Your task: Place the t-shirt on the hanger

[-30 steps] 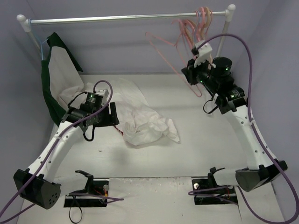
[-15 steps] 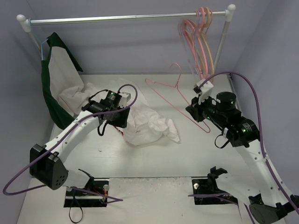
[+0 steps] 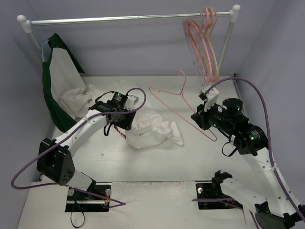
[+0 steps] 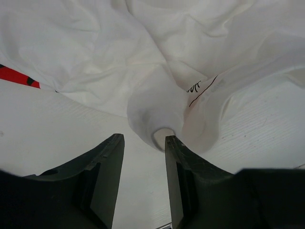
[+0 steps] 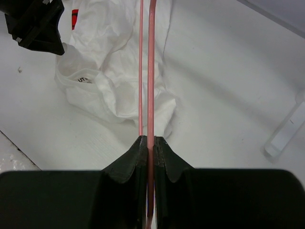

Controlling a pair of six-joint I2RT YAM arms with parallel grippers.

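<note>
The white t-shirt [image 3: 152,126] lies crumpled on the table, a strip of its red print [image 4: 19,76] showing at the left wrist view's edge. Its neck area with the label [image 5: 83,80] also shows in the right wrist view. My left gripper [image 4: 143,140] is open just short of a fold of the shirt [image 4: 159,112], with nothing between the jaws. My right gripper [image 5: 148,139] is shut on the thin pale-pink hanger [image 3: 178,98] at one lower corner and holds it over the table right of the shirt, hook pointing to the back.
A rail [image 3: 128,19] spans the back, with several pink and peach hangers [image 3: 205,38] at its right end. A white shirt with dark green trim [image 3: 59,76] hangs at the left and drapes onto the table.
My right gripper has brought the hanger down from the rail to beside the shirt. My left gripper has moved down and a little to the right over the shirt's left part.
</note>
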